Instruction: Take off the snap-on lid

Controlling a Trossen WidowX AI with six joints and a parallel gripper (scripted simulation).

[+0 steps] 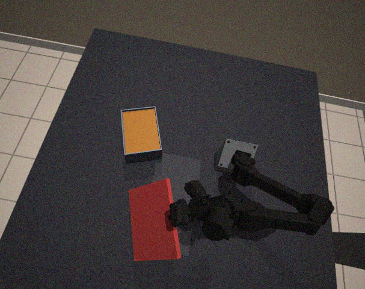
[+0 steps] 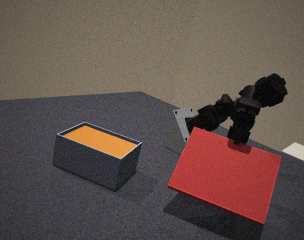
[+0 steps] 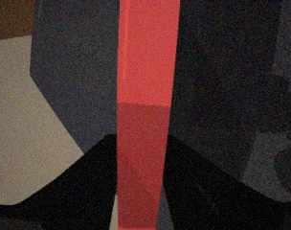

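The storage box [image 1: 143, 156] [image 2: 84, 157] stands upright and open on the dark table [image 1: 207, 93] [image 2: 25, 121], with an orange surface showing inside its pale rim. The red lid [image 1: 151, 224] [image 2: 224, 178] [image 3: 147, 57] is off the box and apart from it. It is held tilted in the air, with its shadow below it on the table. A broad, smooth red face shows in the top and exterior views; the wrist view sees it edge-on. My gripper [image 1: 174, 217] [image 2: 239, 142] [image 3: 139, 145] is shut on one edge of the lid. The lid's other face is hidden.
The arm's grey mounting block [image 1: 230, 149] [image 2: 181, 116] stands behind the lid in the exterior view and right of the box in the top view. The arm's links lie between that block, the lid and the table's right edge.
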